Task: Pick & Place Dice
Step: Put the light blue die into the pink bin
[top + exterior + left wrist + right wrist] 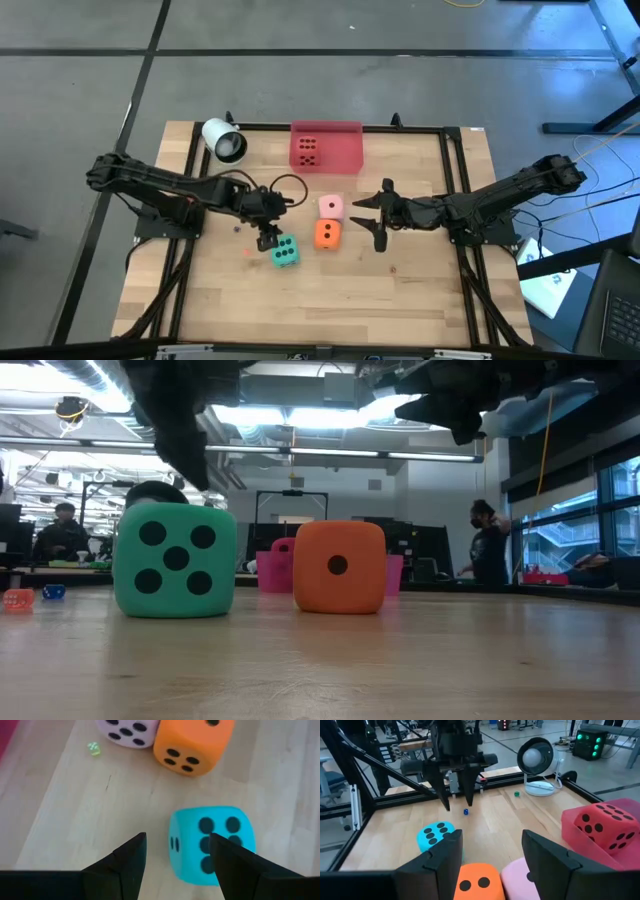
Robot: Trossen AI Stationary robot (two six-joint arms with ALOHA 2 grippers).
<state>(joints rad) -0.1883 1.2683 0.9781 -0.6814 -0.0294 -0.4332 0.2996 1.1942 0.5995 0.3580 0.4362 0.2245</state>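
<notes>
The green die (285,252) (175,560) (212,845) rests on the table near its middle. My left gripper (267,240) (177,837) hovers open just above it, toward its left, with its fingers pointing down. The orange die (327,234) (339,566) and the light pink die (331,207) (127,731) sit to the right of the green one. The red die (308,150) (602,827) lies in the pink tray (340,148). My right gripper (365,215) (492,837) is open, held above the table right of the orange and pink dice, and faces them.
A white round lamp-like object (224,140) (537,757) stands at the far left corner. Tiny dice lie loose on the wood: a green one (93,748), a blue one (465,811) and a red one (18,598). Black rails (455,170) frame the table. People show in the room behind.
</notes>
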